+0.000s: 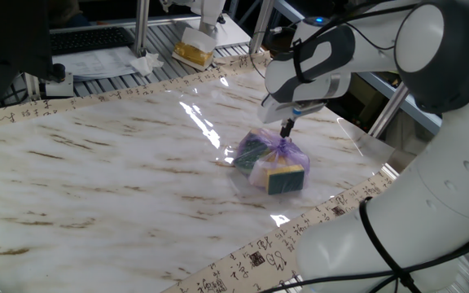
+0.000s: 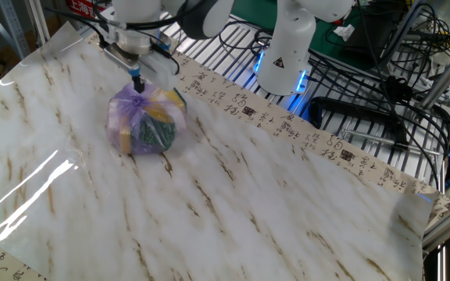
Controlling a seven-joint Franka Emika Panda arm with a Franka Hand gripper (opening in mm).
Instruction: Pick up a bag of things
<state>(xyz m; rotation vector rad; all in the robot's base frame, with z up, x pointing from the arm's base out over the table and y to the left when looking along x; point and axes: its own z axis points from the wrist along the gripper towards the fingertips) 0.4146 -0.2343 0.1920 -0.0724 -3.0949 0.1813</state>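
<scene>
The bag of things is a small purple-tinted plastic bag with green-and-yellow sponge blocks showing through. It rests on the marble-patterned table at the right. It also shows in the other fixed view at the upper left. My gripper points straight down over the bag, and its thin dark fingers are pressed together on the knot at the bag's top. The other fixed view shows the gripper at the knot too. The bag's bottom still sits on the table.
A yellowish block in clear wrap lies behind the table at the back. Papers and crumpled tissue lie beside it. The robot base and cables stand along the table's far edge. A patterned strip borders the table.
</scene>
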